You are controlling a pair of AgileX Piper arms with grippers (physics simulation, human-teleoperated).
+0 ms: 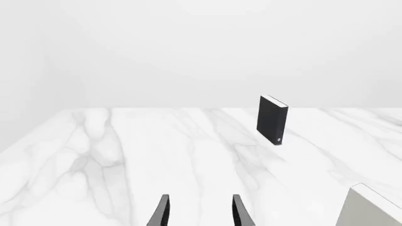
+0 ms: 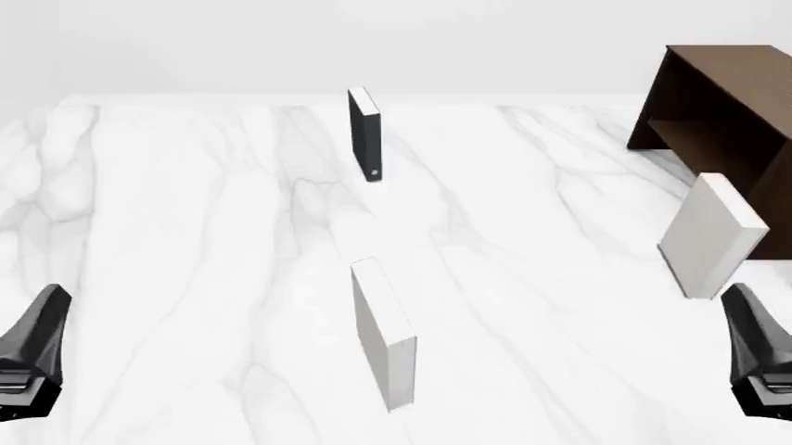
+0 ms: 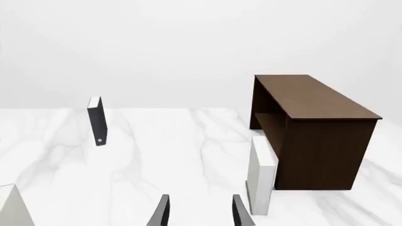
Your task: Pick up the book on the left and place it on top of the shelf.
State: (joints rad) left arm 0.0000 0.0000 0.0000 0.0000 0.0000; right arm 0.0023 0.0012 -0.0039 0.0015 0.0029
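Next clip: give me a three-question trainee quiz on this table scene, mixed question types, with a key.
1. True or false: the thin black book with white page edges stands upright on the white marble table.
2. How many pale grey-white books are there?
3. The dark brown wooden shelf sits nearest which gripper? A) left gripper B) right gripper

Key: 1 true; 2 two, one central, one beside the shelf; 3 B.

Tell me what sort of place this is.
Likely a simulated tabletop test scene, not a real room: a white marble table, bare pale walls, three books standing upright including the black book, and a dark brown shelf.
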